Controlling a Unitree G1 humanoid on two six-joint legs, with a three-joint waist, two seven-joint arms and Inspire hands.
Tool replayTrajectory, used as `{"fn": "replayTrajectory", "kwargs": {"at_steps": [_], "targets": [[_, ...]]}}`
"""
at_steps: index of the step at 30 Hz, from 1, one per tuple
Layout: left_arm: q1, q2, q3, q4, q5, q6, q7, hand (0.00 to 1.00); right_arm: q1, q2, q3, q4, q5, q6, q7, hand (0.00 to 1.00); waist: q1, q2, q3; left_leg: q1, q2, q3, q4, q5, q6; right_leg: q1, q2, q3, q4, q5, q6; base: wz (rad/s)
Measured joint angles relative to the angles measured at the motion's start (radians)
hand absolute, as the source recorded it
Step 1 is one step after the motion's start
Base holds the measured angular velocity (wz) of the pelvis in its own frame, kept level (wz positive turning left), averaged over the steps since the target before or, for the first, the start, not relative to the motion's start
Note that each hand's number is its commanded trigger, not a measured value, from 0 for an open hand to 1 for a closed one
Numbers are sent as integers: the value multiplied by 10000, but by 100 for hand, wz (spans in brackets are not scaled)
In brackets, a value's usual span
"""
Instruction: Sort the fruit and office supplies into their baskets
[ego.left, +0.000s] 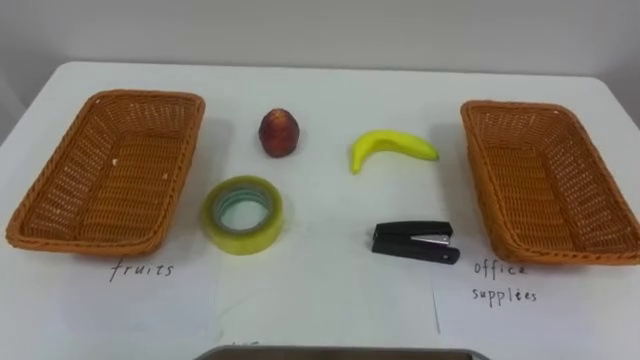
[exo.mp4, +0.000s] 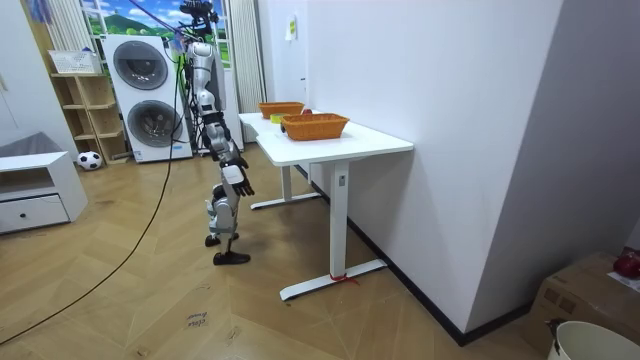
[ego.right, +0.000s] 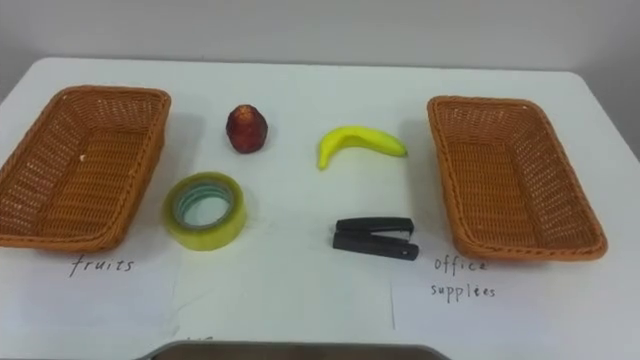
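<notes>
Fruit and office supplies are lying loose on the white table (ego.left: 330, 300), and every place below is being given from the yellow tape roll (ego.left: 245, 238), which is lying flat with its hole facing up. A red peach (ego.left: 279, 132) is sitting just beyond the tape roll and a little to its right, apart from it. A banana (ego.left: 392, 147) is lying farther to the right of the tape roll, about as far back as the peach, with its ends curving toward the near side. A black stapler (ego.left: 414, 241) is lying to the right of the tape roll, slightly nearer the front edge and well apart from it. Just to the left of the tape roll, close but not touching, the left wicker basket (ego.left: 190, 150) is standing with nothing in it. Far to the right of the tape roll, past the stapler, the right wicker basket (ego.left: 480, 160) is standing likewise unfilled. Handwritten labels are showing on the tabletop in front of each basket, one (ego.left: 141, 269) to the near left of the tape roll and one (ego.left: 503, 281) to its far right. In the room view the robot is standing upright on the wooden floor at the table's long edge, on the tape roll's near side, with its right hand (exo.mp4: 238, 180) hanging low beside its body; its fingers are set wide open.
</notes>
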Motion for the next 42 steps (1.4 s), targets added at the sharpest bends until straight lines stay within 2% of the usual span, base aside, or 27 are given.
{"fn": "replayTrajectory", "kwargs": {"at_steps": [2, 9, 12, 13, 16, 19, 23, 27, 34, 38, 42], "targets": [[3, -3, -2, 5, -189, -23, -17, 0, 25, 12, -91, -29, 51, 0, -4, 0, -145, 0, -1, 27, -7, -59, -44, -1, 0, 17, 47, -4, -66, -7, 12, 7], [34, 25, -11, 78, -365, -25, -63, 0, 183, 31, -123, -36, 253, -17, -297, 0, -173, -56, -41, 30, -5, -63, -78, 1, 0, 54, 54, 2, -54, -4, 7, 0], [53, 28, 46, 89, -354, -31, -64, 0, 248, 34, -414, -34, 463, -9, -542, 0, -179, -138, -73, 37, -27, -63, -79, 1, 0, 49, 43, 65, -55, -9, 16, 0], [67, 27, 142, 90, -348, -31, -67, 0, 308, 31, -676, -40, 492, -9, -640, 0, -205, -174, -88, 41, -36, -63, -78, 1, 0, 63, 33, 65, -55, -15, 25, 0], [132, 45, 384, 94, -336, -30, -76, 0, 399, 25, -1316, -13, 521, 14, -953, 0, -370, -218, -58, 113, -59, -43, -83, 1, 0, 129, 18, 112, -62, -28, 47, 0], [228, 126, 476, 114, -352, 40, -96, 0, 510, 5, -2067, -55, 1166, 34, -1201, 0, -519, -250, -42, 242, -77, -35, -136, -11, 18, 155, 22, 292, -72, -63, 77, -3], [271, 272, 1258, 103, -337, 64, -87, 0, 552, -19, -3406, -342, 1399, 50, -1693, 0, -760, -260, -49, 240, -100, -50, -210, -18, 34, 149, 22, 357, 3, -76, 90, 0], [350, 399, 1526, 177, -230, 61, -87, 0, 533, -88, -4031, -471, 1544, 2, -2264, 0, -968, -293, -45, 284, -109, -31, -199, -17, 36, 137, 1, 356, 83, -80, 91, -2], [393, 482, 1554, 125, -155, 61, -103, 0, 721, -104, -4855, -2256, 1608, -19, -3542, 0, -1260, -420, -45, 413, -133, 9, -230, -30, 56, 178, -10, 410, 113, -147, 118, 0], [577, 493, 1580, -214, -153, 78, -114, 0, 719, -126, -5606, -3701, 1944, -173, -4918, 0, -1344, -395, -54, 316, -129, 80, -289, -30, 57, -14, 9, 519, 161, -146, 117, -6], [607, 498, 1768, -330, 57, 88, -156, 0, 833, -155, -5925, -5256, 1918, -323, -6137, 0, -1437, -395, -83, 164, -134, 98, -291, -25, 63, -180, -7, 484, 290, -159, 114, -2]]}}
